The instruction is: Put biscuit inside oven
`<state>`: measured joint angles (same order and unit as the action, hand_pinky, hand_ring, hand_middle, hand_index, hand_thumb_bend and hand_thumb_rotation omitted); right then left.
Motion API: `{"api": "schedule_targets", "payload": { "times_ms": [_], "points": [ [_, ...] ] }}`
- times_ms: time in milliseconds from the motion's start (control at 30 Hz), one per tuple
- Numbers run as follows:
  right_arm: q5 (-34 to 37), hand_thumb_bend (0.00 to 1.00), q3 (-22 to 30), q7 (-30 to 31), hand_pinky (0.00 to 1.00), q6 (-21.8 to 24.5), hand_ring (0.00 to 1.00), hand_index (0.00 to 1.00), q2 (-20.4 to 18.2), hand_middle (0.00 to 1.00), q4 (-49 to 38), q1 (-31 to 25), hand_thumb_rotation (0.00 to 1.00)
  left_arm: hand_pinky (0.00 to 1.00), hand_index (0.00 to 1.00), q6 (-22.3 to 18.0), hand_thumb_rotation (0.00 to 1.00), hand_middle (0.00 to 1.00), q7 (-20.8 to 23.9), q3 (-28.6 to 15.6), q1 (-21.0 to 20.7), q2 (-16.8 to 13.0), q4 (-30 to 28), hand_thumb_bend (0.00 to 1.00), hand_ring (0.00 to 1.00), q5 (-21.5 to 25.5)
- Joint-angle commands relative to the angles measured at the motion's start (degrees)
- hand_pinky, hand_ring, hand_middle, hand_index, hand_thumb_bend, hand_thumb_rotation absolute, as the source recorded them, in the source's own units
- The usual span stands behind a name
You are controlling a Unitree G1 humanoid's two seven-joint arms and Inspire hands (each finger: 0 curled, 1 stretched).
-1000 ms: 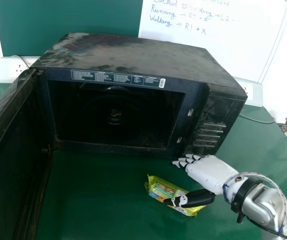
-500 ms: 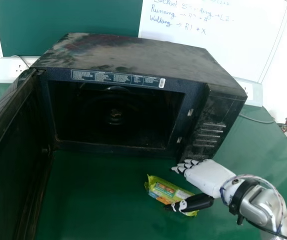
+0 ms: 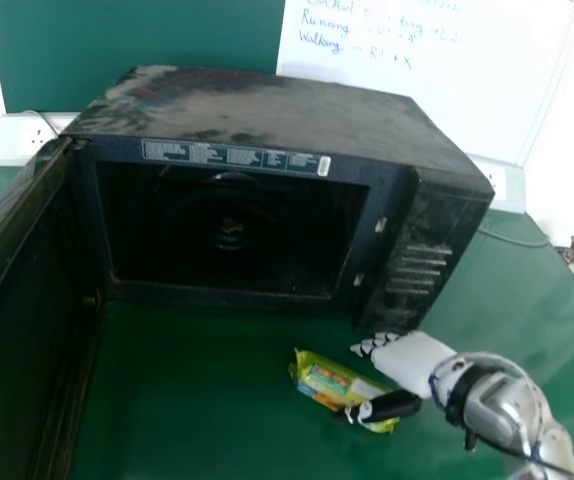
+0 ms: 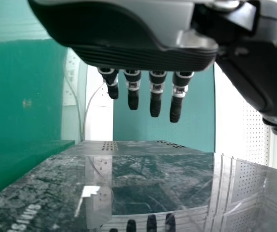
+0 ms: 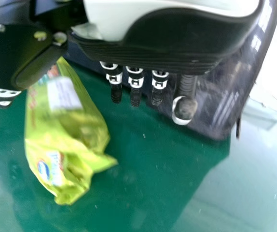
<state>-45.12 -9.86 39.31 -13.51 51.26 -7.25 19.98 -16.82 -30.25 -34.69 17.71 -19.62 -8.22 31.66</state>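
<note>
Yellow-green biscuit packet (image 3: 322,375) lies just beside the thumb of the right hand (image 3: 412,360) (its fingers stretched straight).

I log, behind: one white rectangular board with blue handwriting (image 3: 427,90); one flat dark-green panel (image 3: 167,35); one white plastic socket box (image 3: 19,143), left; one thin grey cable (image 3: 515,239), right.

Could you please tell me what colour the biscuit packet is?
Yellow-green; the right wrist view shows the biscuit packet best.
</note>
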Motion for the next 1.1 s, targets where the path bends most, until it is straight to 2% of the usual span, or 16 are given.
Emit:
{"api": "schedule_targets", "payload": {
  "times_ms": [0,233,500,733,1067],
  "points": [
    [-0.9,1.00,-1.2,-0.7,0.00,0.7,1.00,1.00,-0.7,1.00,1.8,1.1,0.99,0.48,0.81,0.1,0.67,0.82,0.0,0.3,0.8,0.6,-0.3,1.00,0.68,0.3],
    [-2.9,1.00,-2.9,-2.9,0.00,1.4,1.00,1.00,-2.0,1.00,5.8,3.0,0.99,0.49,0.80,0.9,0.65,0.81,0.0,0.3,1.0,0.7,-0.9,1.00,0.67,0.9],
    [-4.9,1.00,-4.9,-5.0,0.00,2.1,1.00,1.00,-3.3,1.00,7.9,4.8,0.98,0.51,0.81,0.9,0.66,0.82,-0.5,0.4,1.3,0.6,-1.2,1.00,0.68,1.4],
    [-6.3,1.00,-5.4,-6.4,0.00,3.3,1.00,1.00,-4.7,1.00,6.8,4.4,0.97,0.50,0.80,0.6,0.66,0.81,0.3,0.4,1.5,0.9,-1.8,1.00,0.66,0.6],
    [-7.7,1.00,-6.5,-8.2,0.00,3.6,1.00,1.00,-6.4,1.00,5.2,3.6,0.89,0.47,0.79,-0.6,0.67,0.80,2.2,0.3,1.2,2.3,-2.7,1.00,0.64,-0.7]
  ]
}}
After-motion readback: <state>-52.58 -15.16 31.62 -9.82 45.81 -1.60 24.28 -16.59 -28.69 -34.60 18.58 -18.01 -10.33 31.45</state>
